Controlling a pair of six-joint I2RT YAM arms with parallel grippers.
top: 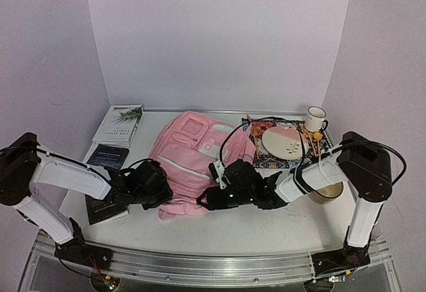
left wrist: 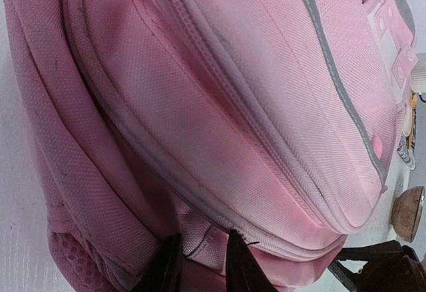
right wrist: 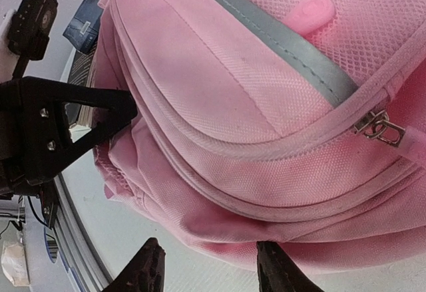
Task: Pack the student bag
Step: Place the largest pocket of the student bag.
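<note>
The student bag (top: 196, 149), a soft pink backpack, lies flat in the middle of the table with its lower edge toward the arms. My left gripper (top: 162, 189) is at the bag's near left corner. In the left wrist view (left wrist: 203, 265) its jaws are shut on a fold of pink fabric (left wrist: 200, 249) under the zip seam. My right gripper (top: 205, 202) sits at the bag's near right edge. In the right wrist view (right wrist: 210, 272) it stands open across the bag's lower edge, its right finger already at the pink fabric. A metal zip pull (right wrist: 378, 127) shows at the right.
A white book (top: 118, 124), a dark blue book (top: 106, 155) and another dark book (top: 103, 209) lie left of the bag. At the right, a patterned mat (top: 256, 136) carries a plate (top: 283, 142); a mug (top: 315, 118) stands behind. A wooden bowl (top: 331, 192) sits under my right arm.
</note>
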